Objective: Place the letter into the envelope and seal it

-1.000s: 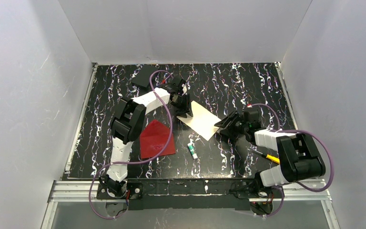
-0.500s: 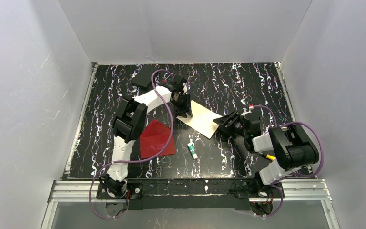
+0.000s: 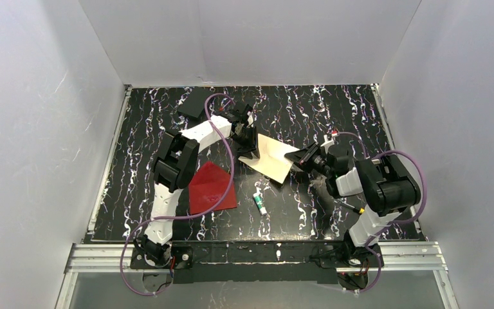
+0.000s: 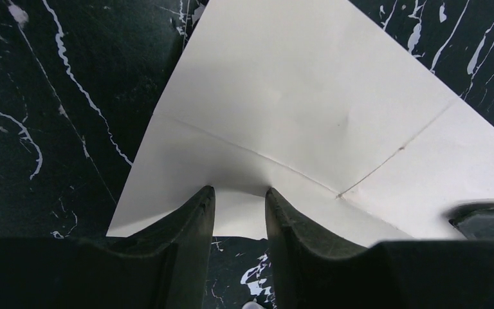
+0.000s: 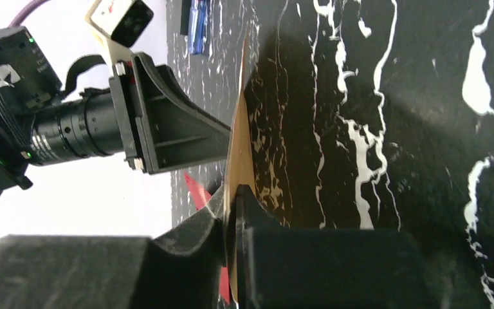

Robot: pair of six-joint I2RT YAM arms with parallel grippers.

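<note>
The white letter (image 3: 271,158) lies mid-table, creased into quarters (image 4: 309,116). My left gripper (image 3: 248,152) stands over its left edge. Its jaws are partly open, with both tips pressed down on the sheet (image 4: 239,193) and nothing between them. My right gripper (image 3: 298,161) is shut on the letter's right edge. In the right wrist view the sheet (image 5: 239,141) shows edge-on, pinched between the jaws (image 5: 237,196) and lifted off the table there. The red envelope (image 3: 211,188) lies flat to the left, flap pointing away, apart from both grippers.
A glue stick (image 3: 259,204) lies just in front of the letter. A flat black rectangle (image 3: 193,106) sits at the back left. A yellow pen (image 3: 364,210) lies under the right arm. White walls close in the marbled black table (image 3: 334,109).
My right gripper moved up and back at the letter's right edge and closed on it, and that edge is now raised. The left gripper stayed pressed on the letter.
</note>
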